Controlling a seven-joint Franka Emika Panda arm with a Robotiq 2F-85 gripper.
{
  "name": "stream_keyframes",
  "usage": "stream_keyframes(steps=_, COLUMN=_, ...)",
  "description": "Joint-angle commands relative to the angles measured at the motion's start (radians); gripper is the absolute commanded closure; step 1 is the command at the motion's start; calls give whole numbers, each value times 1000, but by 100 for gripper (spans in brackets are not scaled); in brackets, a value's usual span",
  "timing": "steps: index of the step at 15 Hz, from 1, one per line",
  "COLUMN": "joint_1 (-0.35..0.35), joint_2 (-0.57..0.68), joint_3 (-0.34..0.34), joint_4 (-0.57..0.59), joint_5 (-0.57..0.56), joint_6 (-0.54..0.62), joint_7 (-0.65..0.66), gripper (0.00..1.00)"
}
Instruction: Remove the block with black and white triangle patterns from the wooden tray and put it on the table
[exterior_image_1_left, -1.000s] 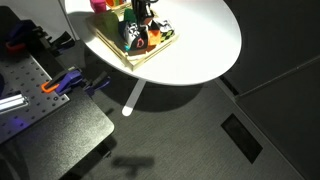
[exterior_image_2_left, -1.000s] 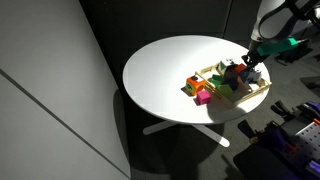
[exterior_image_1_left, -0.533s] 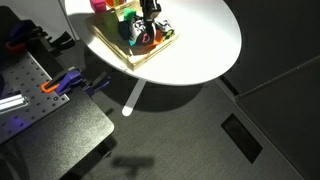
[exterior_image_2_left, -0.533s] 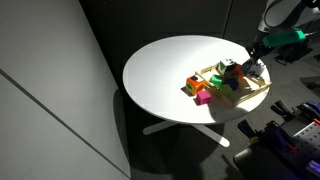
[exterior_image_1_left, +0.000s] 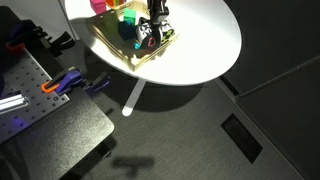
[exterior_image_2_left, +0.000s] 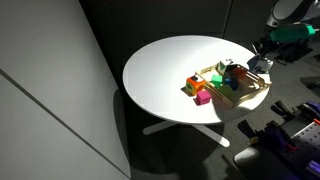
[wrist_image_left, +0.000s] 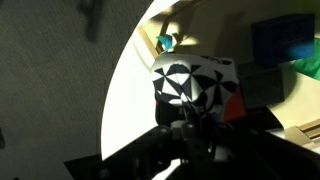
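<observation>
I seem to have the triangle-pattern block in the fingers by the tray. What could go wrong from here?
1. The block sits at the very end of the gripper, and the wrist view hides how deep the hold is, so it may slip.
2. The wooden tray lies near the edge of the table. Released on that side, the block could roll off.

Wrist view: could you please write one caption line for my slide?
The tool holds the black-and-white triangle block near the edge of the white table, dark floor beyond.
</observation>
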Motion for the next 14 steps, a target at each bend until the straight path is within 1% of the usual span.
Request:
stream_keyframes(steps=1, joint_1=-11, joint_2=22, joint_3=-22, joint_4=46, joint_5=-11, joint_6=-44, joint_7=28, gripper=95)
stream_keyframes(steps=6, joint_1=-25, joint_2=72, joint_3=-48, joint_4=94, joint_5=2, joint_6=-60, joint_7=48, gripper=95)
stream_keyframes(steps=10, joint_1=-41, joint_2=137, joint_3=-65, joint_4=167, joint_5=27, joint_6=-65, joint_7=83, gripper=95)
stream_keyframes(steps=14, joint_1=-47, joint_2=196, joint_3=-70, joint_4=226, joint_5=51, joint_6=-42, joint_7=114, gripper=95)
